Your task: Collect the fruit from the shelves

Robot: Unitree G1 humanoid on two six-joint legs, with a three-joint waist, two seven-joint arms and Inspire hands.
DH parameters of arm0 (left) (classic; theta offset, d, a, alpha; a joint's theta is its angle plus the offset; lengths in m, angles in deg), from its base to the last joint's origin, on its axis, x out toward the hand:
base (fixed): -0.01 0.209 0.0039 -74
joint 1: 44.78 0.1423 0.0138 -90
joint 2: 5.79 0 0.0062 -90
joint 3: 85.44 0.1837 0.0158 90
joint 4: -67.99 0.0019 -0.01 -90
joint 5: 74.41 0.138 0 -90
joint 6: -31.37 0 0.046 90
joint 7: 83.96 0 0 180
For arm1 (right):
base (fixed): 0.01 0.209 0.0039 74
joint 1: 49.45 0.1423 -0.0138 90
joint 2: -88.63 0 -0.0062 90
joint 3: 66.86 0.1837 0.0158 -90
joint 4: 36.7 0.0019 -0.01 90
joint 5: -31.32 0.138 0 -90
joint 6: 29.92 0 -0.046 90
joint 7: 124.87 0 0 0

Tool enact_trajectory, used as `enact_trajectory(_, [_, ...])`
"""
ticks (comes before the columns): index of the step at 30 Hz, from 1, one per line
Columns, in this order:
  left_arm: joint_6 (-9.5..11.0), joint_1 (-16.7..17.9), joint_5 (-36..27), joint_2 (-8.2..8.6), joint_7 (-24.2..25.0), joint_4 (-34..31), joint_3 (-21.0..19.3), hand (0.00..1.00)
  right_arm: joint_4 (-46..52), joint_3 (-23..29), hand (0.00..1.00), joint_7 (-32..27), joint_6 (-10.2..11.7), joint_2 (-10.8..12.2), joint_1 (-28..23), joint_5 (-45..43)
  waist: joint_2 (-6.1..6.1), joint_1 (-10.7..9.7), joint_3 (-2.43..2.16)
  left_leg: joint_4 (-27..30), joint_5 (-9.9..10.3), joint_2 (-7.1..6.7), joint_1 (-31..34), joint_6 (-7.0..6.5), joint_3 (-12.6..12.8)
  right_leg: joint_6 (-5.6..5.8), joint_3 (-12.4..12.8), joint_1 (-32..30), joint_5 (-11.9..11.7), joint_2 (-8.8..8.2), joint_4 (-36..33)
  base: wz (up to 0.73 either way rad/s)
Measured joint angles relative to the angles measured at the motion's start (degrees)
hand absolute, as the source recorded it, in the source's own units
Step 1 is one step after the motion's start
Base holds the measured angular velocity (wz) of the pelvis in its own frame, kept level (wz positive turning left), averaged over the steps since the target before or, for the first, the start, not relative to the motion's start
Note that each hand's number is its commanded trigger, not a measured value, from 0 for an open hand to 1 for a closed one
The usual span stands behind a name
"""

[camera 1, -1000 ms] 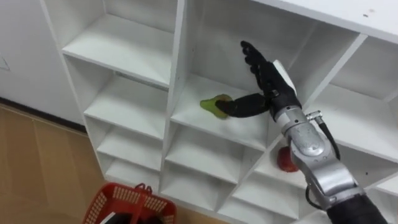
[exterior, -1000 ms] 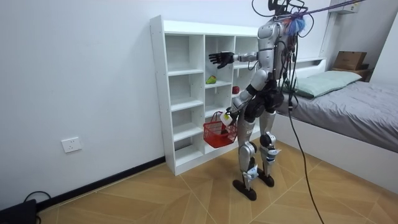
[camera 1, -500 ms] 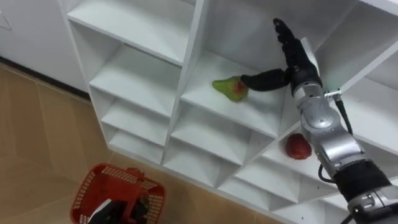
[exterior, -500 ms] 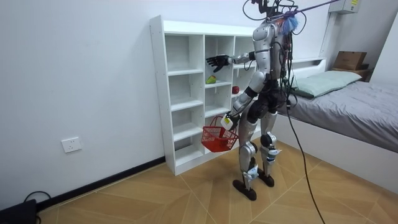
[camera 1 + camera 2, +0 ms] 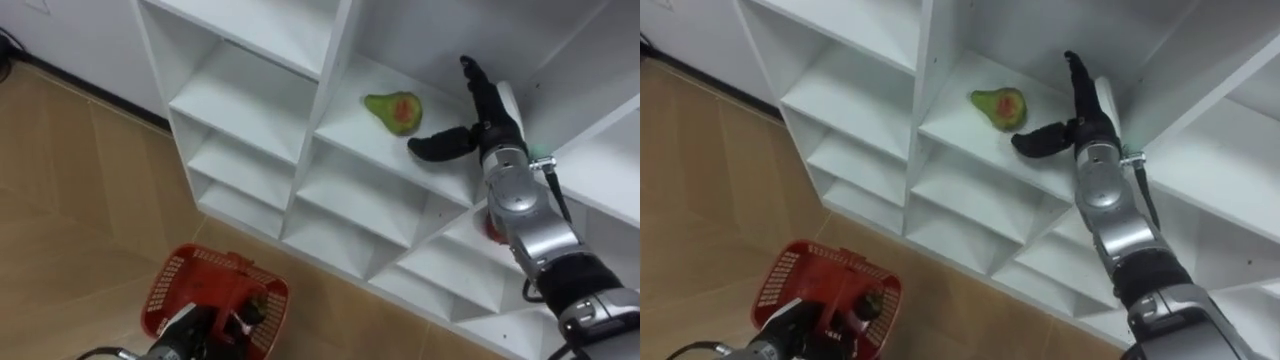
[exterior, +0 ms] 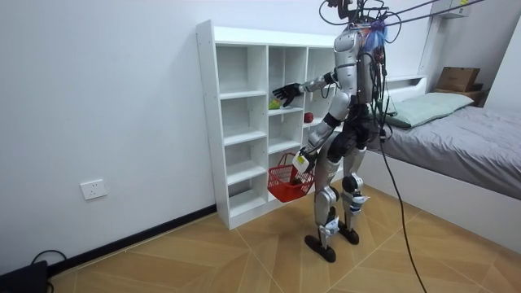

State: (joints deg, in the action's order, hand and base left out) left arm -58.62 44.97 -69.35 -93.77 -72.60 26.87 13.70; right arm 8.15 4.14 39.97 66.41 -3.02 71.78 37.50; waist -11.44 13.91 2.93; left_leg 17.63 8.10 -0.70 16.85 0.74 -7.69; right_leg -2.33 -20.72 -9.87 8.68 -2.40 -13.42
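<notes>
A green pear (image 5: 392,108) with a red patch lies on a middle shelf board of the white closet (image 5: 331,150). My right hand (image 5: 482,118) is open just to its right inside the same compartment, with the thumb (image 5: 437,146) pointing at the pear but a little apart from it. A red apple (image 5: 491,226) sits one shelf lower, mostly hidden behind my forearm. At the lower left my left hand (image 5: 183,328) is shut on the handle of a red basket (image 5: 212,293), which has something dark inside. In the room view I stand facing the closet (image 6: 244,122), basket (image 6: 286,181) at knee height.
The other compartments near the pear hold nothing. Wooden floor (image 5: 70,200) lies below the closet. In the room view a bed (image 6: 456,130) stands behind me on the room view's right, and a cardboard box (image 6: 458,78) sits beyond it.
My right hand has dropped to shelf level and its thumb, which was above the pear, now sits apart to the pear's right. The camera has shifted down and left.
</notes>
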Motion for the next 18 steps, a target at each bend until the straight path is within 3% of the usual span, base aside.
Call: enact_trajectory(18, [0.01, -1.55, -2.03, -0.1, -3.49, 2.69, 2.43, 1.0, 0.17, 0.01, 0.0, -0.32, 0.48, 0.01, 0.16, 0.28, 0.65, 0.34, -0.27, -0.06, -0.26, 0.06, 0.53, -0.21, 0.98, -0.07, 0.12, -1.43, -0.05, -0.48, -1.19, -0.01])
